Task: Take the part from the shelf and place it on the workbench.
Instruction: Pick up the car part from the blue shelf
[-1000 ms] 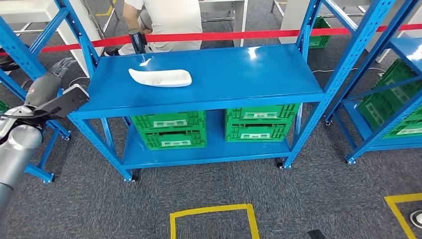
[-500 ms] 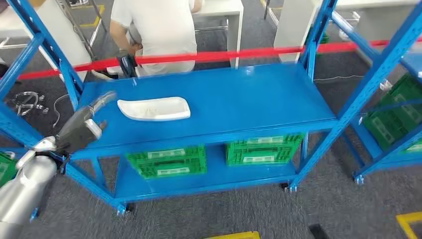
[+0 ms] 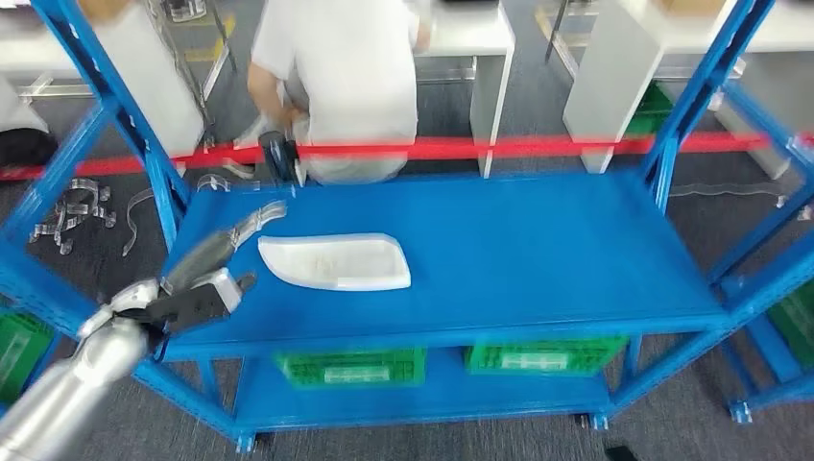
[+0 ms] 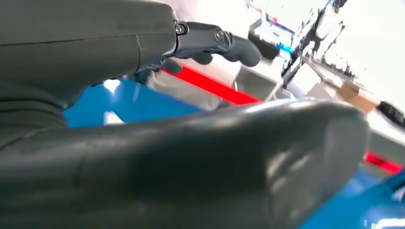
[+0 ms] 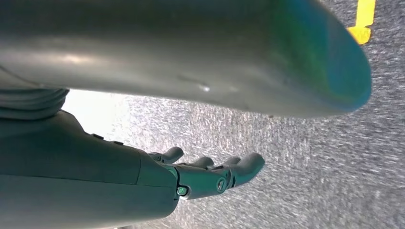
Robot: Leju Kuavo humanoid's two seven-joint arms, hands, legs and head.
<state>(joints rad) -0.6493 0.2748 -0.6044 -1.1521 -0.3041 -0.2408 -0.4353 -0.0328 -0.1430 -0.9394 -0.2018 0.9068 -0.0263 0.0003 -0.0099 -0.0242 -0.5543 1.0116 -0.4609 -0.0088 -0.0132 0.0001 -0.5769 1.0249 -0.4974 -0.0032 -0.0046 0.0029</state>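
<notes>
The white elongated part (image 3: 334,261) lies flat on the top board of the blue shelf (image 3: 538,250), left of its middle. My left hand (image 3: 206,267) reaches over the shelf's front left corner, just left of the part. Its fingers (image 3: 251,220) are stretched out near the part's left end and hold nothing; I cannot tell whether they touch it. In the left wrist view the left hand (image 4: 143,52) hovers over the blue board (image 4: 129,98), thumb and fingers apart. My right hand (image 5: 205,176) hangs over the grey carpet with its fingers spread.
A person in a white shirt (image 3: 336,67) sits at a desk behind the shelf, with a dark barrier post by its back edge. Red barrier tape (image 3: 538,146) runs behind. Green crates (image 3: 350,366) sit on the lower board. Blue uprights (image 3: 125,106) flank the shelf.
The camera has moved closer to the shelf, so the whole scene has shifted. My left hand has come up over the shelf's front left corner, nearer the part's left end.
</notes>
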